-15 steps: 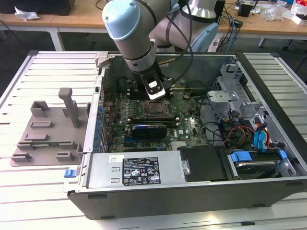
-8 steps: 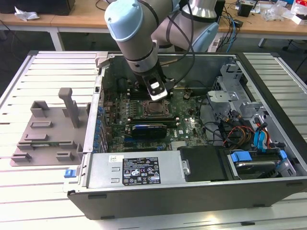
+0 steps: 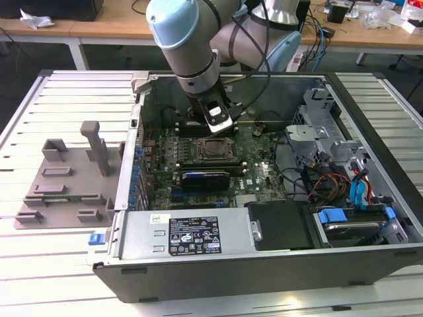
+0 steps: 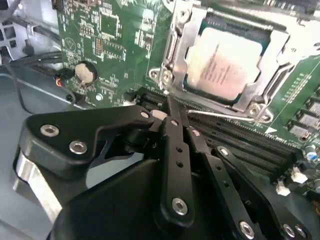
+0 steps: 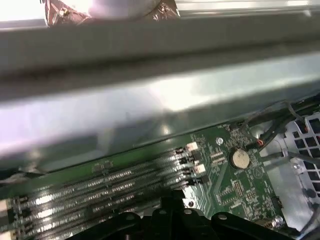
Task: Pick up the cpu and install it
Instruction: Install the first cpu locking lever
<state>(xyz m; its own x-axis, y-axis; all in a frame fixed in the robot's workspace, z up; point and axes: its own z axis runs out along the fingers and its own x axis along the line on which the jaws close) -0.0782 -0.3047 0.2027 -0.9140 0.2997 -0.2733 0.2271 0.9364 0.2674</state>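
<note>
One chip was the whole point here, and the cpu (image 4: 227, 62) already sat flat in the metal socket frame (image 4: 172, 60) on the motherboard (image 4: 117, 37), silvery top up, so it looked seated where it belongs. The claw (image 4: 172, 107) was pinched narrow with nothing in it, tips just beside the socket's edge over the memory slots (image 4: 250, 137). In the exterior view the arm (image 3: 192, 49) reached down into the open computer case (image 3: 198, 238) lying on the slatted surface (image 3: 39, 105), which left the board facing up for easy access.

Lab — robot arm (image 3: 192, 46), cluttered desks (image 3: 370, 30)
</note>
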